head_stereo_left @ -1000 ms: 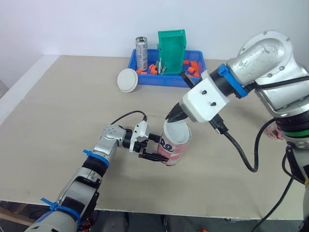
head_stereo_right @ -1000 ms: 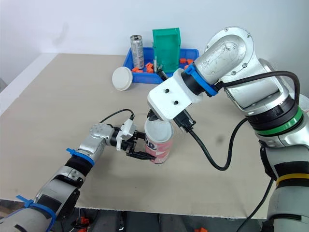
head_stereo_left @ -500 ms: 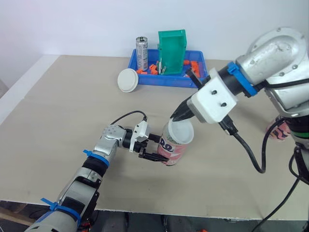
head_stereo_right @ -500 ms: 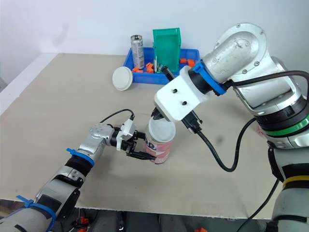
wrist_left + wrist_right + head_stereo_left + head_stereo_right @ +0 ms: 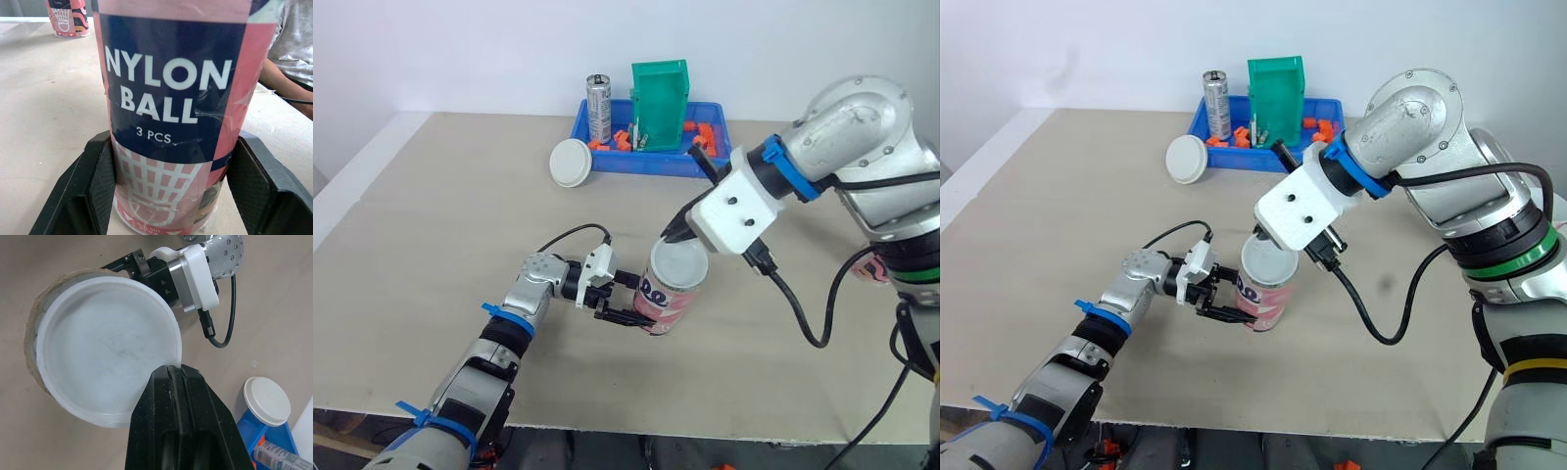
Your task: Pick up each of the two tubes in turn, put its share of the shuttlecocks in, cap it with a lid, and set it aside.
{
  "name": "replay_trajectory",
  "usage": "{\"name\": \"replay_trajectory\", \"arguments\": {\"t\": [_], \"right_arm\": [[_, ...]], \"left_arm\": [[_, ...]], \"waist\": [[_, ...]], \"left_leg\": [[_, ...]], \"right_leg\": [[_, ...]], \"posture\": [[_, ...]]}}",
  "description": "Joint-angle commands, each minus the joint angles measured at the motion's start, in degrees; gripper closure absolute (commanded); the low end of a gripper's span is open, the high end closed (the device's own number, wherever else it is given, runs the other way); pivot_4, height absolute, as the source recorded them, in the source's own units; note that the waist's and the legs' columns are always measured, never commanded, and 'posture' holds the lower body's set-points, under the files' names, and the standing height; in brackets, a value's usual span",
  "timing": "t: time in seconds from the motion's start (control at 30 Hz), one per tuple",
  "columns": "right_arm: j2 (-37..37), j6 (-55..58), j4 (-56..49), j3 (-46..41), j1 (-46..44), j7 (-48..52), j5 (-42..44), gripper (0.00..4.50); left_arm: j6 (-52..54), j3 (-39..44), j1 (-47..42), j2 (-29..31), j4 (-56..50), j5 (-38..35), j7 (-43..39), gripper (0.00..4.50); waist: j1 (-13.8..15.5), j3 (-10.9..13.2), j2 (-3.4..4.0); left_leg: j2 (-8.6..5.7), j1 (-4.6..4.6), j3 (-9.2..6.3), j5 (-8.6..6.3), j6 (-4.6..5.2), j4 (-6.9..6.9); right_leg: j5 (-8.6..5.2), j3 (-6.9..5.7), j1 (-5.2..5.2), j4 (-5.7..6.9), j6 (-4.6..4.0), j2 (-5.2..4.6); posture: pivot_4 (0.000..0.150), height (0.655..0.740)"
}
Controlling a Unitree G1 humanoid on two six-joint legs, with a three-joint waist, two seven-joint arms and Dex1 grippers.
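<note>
A pink and navy tube [image 5: 668,304] marked NYLON BALL [image 5: 171,98] stands upright on the table, and my left gripper [image 5: 634,300] is shut on its lower part from the side. A white lid [image 5: 680,262] lies on the tube's mouth, slightly off centre [image 5: 102,342]. My right gripper [image 5: 672,235] is just above it, shut on the lid's rim on the far side. A second pink tube [image 5: 871,266] stands at the far right, partly hidden behind my right arm. A second white lid [image 5: 573,162] leans against the blue tray.
A blue tray [image 5: 607,157] at the back holds a green bin [image 5: 661,103], a silver can [image 5: 599,108] and small orange pieces. A person's arm and grey shirt [image 5: 293,44] are beyond the table in the left wrist view.
My right gripper, with the lid, shifted right and then back left and slightly down over the tube's mouth. The left gripper and the tube have stayed still.
</note>
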Motion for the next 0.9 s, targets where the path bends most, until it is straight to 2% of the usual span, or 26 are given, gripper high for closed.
{"name": "replay_trajectory", "arguments": {"t": [0.03,0.23,0.4,0.6,0.77,0.9], "right_arm": [[-1.32,0.42,-0.53,-0.15,-0.43,2.26,3.27,4.46],[-2.23,6.64,-0.09,-1.30,-1.65,2.26,10.95,4.46],[-2.41,7.36,-0.38,-1.07,-2.30,2.26,11.82,4.46],[-1.75,6.49,-0.12,-1.29,-2.84,2.26,10.37,4.46],[-0.10,2.47,2.23,-1.60,-2.63,1.90,1.79,4.46],[0.34,1.39,2.69,-1.61,-2.34,2.26,0.33,4.46]], "left_arm": [[0.57,0.16,0.44,0.95,1.33,1.96,1.12,1.42],[0.40,0.14,0.36,0.85,1.59,1.98,1.09,1.42],[0.39,0.16,0.37,0.88,1.61,1.96,1.26,1.42],[0.45,0.18,0.41,1.09,1.53,1.97,1.13,1.42],[0.48,0.11,0.42,1.06,1.48,1.98,1.04,1.42],[0.47,0.16,0.40,1.05,1.50,1.97,1.06,1.42]], "waist": [[-0.01,0.00,0.00],[-0.01,0.00,0.00],[-0.01,0.00,0.00],[-0.01,0.00,0.00],[-0.01,0.00,0.00],[-0.01,0.00,0.00]], "left_leg": [[0.00,0.00,0.00,0.00,0.00,0.00],[0.00,0.00,0.00,0.00,0.00,0.00],[0.00,0.00,0.00,0.00,0.00,-0.02],[0.00,0.00,0.00,0.00,0.00,-0.02],[0.00,0.00,0.00,0.00,0.00,-0.01],[0.00,0.00,0.01,0.00,0.00,-0.01]], "right_leg": [[0.00,0.00,0.00,0.00,0.00,0.00],[0.00,0.00,0.01,0.00,0.00,-0.01],[-0.02,0.00,0.00,0.00,-0.01,-0.01],[-0.02,0.00,-0.01,0.00,-0.01,-0.01],[-0.01,0.00,-0.01,0.00,-0.01,-0.01],[-0.01,0.00,-0.02,0.00,-0.01,0.00]], "posture": [[0.150,0.7362],[0.150,0.7362],[0.150,0.7362],[0.150,0.7362],[0.150,0.7362],[0.150,0.7362]]}}
